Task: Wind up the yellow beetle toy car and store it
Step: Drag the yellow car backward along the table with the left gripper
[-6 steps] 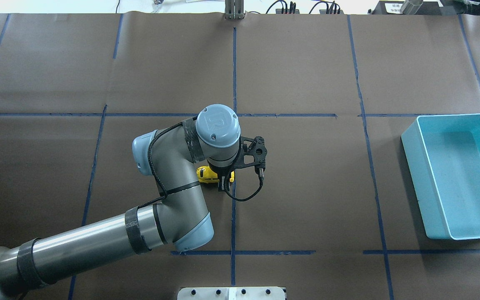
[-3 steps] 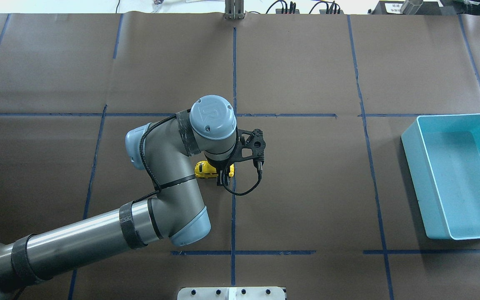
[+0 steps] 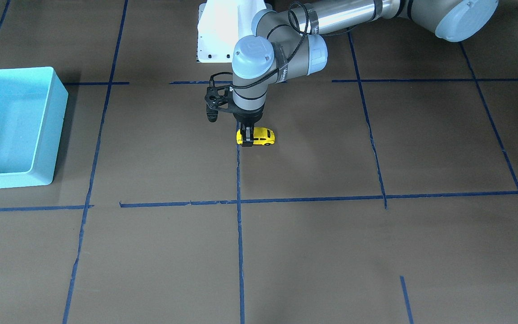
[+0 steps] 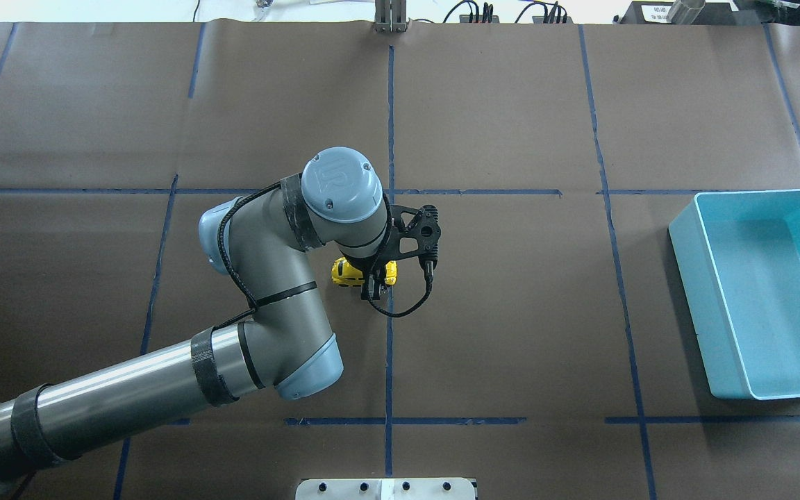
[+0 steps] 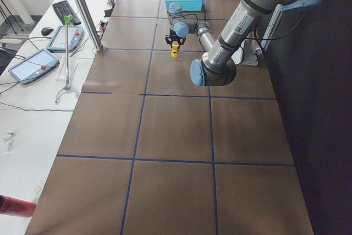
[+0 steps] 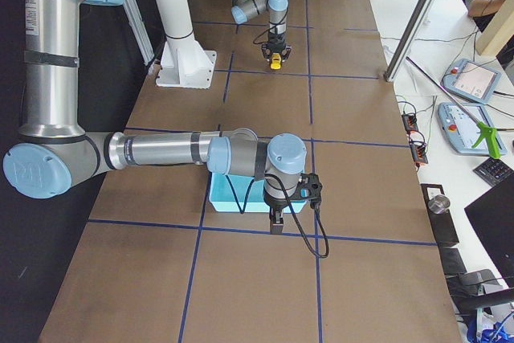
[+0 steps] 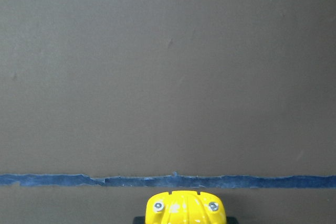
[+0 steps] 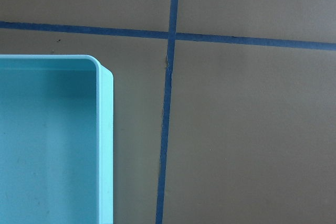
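The yellow beetle toy car (image 4: 346, 273) sits low at the table's middle, just left of the centre tape line, and shows in the front view (image 3: 264, 136) too. My left gripper (image 4: 373, 286) points straight down and is shut on one end of the car. The left wrist view shows the car's yellow end (image 7: 185, 209) between the jaws, next to a blue tape line. I cannot tell whether its wheels touch the paper. My right gripper (image 6: 275, 222) shows only in the exterior right view, hovering by the turquoise bin (image 6: 229, 198); I cannot tell whether it is open.
The turquoise bin (image 4: 768, 298) stands empty at the table's right side; its corner shows in the right wrist view (image 8: 47, 145). Brown paper with blue tape lines (image 4: 389, 361) covers the table. The robot's white base plate (image 4: 386, 488) is at the near edge.
My left arm has moved away from the robot's base with the car in its grip; the car has shifted a short way toward the table's far side.
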Controlling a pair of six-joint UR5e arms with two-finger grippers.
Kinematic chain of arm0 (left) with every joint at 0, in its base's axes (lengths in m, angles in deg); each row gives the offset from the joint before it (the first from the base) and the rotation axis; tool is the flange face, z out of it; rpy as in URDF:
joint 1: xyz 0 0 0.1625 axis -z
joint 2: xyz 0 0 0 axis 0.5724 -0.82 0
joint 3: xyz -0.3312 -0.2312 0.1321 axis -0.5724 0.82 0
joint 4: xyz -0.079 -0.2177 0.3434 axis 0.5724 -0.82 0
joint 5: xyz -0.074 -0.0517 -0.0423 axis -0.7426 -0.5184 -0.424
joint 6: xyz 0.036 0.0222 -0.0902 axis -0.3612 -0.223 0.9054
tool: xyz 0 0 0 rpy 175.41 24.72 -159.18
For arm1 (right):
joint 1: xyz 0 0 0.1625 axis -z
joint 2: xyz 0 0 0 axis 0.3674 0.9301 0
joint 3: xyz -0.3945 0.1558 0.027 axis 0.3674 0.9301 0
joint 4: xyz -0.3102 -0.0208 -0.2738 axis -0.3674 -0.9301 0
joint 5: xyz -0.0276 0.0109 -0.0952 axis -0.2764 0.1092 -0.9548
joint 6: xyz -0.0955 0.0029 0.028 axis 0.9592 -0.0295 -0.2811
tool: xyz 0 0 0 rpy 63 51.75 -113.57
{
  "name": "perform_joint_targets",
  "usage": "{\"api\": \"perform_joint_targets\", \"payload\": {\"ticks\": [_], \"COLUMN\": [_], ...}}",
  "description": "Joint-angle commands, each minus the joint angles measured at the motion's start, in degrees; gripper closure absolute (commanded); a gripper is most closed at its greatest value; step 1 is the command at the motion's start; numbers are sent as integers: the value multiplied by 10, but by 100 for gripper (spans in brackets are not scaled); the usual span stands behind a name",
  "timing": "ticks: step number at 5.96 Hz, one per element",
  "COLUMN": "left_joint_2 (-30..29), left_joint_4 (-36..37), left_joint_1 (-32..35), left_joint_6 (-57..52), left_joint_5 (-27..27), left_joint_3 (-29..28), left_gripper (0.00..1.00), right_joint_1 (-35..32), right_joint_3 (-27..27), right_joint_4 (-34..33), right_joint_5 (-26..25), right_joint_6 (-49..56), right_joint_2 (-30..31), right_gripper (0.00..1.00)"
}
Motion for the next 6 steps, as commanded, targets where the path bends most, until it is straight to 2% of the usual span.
{"api": "perform_joint_targets", "payload": {"ticks": [1, 4, 5, 6], "left_joint_2": [23, 40, 53, 63], "left_joint_4": [-73, -98, -129, -136], "left_joint_1": [1, 2, 3, 10], "left_joint_6": [2, 3, 4, 2], "left_joint_5": [-1, -9, -10, -33], "left_joint_3": [-2, -3, -2, 1], "left_gripper": [100, 100, 100, 100], "right_joint_1": [0, 0, 0, 0], "right_joint_3": [0, -1, 0, 0], "right_joint_4": [0, 0, 0, 0], "right_joint_5": [0, 0, 0, 0], "right_joint_6": [0, 0, 0, 0], "right_joint_2": [0, 0, 0, -1], "right_gripper": [0, 0, 0, 0]}}
